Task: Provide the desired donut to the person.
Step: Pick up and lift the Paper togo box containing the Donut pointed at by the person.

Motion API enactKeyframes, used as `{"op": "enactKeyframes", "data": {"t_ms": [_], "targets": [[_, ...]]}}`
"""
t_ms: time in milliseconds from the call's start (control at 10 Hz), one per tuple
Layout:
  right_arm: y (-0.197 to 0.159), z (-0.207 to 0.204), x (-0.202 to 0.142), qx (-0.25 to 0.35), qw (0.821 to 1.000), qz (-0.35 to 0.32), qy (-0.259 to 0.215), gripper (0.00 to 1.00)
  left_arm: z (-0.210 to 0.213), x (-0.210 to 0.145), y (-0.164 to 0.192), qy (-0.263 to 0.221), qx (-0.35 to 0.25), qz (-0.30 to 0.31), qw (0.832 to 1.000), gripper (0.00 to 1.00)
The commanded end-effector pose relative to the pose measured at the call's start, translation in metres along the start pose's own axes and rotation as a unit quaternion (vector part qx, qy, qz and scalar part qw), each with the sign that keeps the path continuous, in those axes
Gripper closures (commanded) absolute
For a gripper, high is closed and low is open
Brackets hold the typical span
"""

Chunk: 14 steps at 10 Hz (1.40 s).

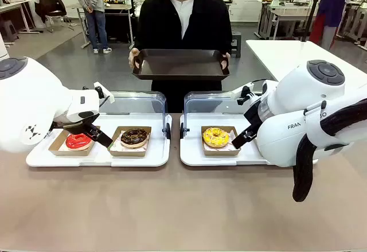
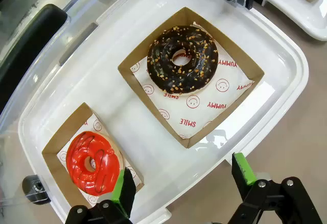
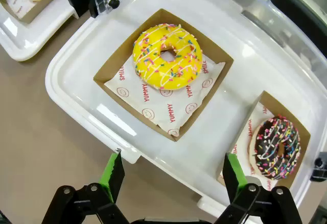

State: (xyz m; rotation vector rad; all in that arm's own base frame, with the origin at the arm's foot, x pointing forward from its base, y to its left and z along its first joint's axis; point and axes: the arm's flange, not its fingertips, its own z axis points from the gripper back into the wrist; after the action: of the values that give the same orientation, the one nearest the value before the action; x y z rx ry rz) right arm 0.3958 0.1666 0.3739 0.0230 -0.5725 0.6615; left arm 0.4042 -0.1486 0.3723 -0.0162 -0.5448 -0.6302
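Front view. Person (image 1: pixel 183 25) stands at far side of table (image 1: pixel 172 206), holding a black tray (image 1: pixel 180 64) level with both hands. Two white bins sit side by side on the table, clear lids raised. Left bin (image 1: pixel 40 159): red donut (image 1: pixel 78 141) in a cardboard box, chocolate donut (image 1: pixel 135 136) in the box beside it. Right bin (image 1: pixel 192 159): yellow donut (image 1: pixel 216 137) in its box. Left end effector (image 1: pixel 86 130) hangs over the red donut's box. Right end effector (image 1: pixel 242 138) is low, just beside the yellow donut's box on its right.

Left wrist view. Left end effector (image 2: pixel 184 180) has its fingers spread wide, nothing between them. One green pad (image 2: pixel 122 187) is over the corner of the red donut's box, the other past the bin's rim over the table. Red donut (image 2: pixel 94 163) near, chocolate donut (image 2: pixel 182 59) farther off.

Right wrist view. Right end effector (image 3: pixel 172 175) likewise spread, gripping nothing. Yellow donut (image 3: pixel 167 56) lies ahead, in its box on printed paper. A sprinkled chocolate donut (image 3: pixel 276 146) sits in a second box in the same bin, near one pad (image 3: pixel 234 174).
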Motion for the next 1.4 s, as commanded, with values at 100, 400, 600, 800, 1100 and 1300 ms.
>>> {"op": "enactKeyframes", "data": {"t_ms": [100,400,600,800,1100,1300], "targets": [[0.0000,0.0000,0.0000,0.000,1.000,0.000,0.000,0.00,0.0000,-0.0001,-0.0001,0.000,0.000,0.000,1.000,0.00],[0.0000,0.0000,0.0000,0.000,1.000,0.000,0.000,0.00,0.0000,-0.0001,-0.0001,0.000,0.000,0.000,1.000,0.00],[0.0000,0.0000,0.0000,0.000,1.000,0.000,0.000,0.00,0.0000,-0.0001,-0.0001,0.000,0.000,0.000,1.000,0.00],[0.0000,0.0000,0.0000,0.000,1.000,0.000,0.000,0.00,0.0000,-0.0001,-0.0001,0.000,0.000,0.000,1.000,0.00],[0.0000,0.0000,0.0000,0.000,1.000,0.000,0.000,0.00,0.0000,-0.0001,-0.0001,0.000,0.000,0.000,1.000,0.00],[0.0000,0.0000,0.0000,0.000,1.000,0.000,0.000,0.00,0.0000,0.0000,0.0000,0.000,0.000,0.000,1.000,0.00]]}}
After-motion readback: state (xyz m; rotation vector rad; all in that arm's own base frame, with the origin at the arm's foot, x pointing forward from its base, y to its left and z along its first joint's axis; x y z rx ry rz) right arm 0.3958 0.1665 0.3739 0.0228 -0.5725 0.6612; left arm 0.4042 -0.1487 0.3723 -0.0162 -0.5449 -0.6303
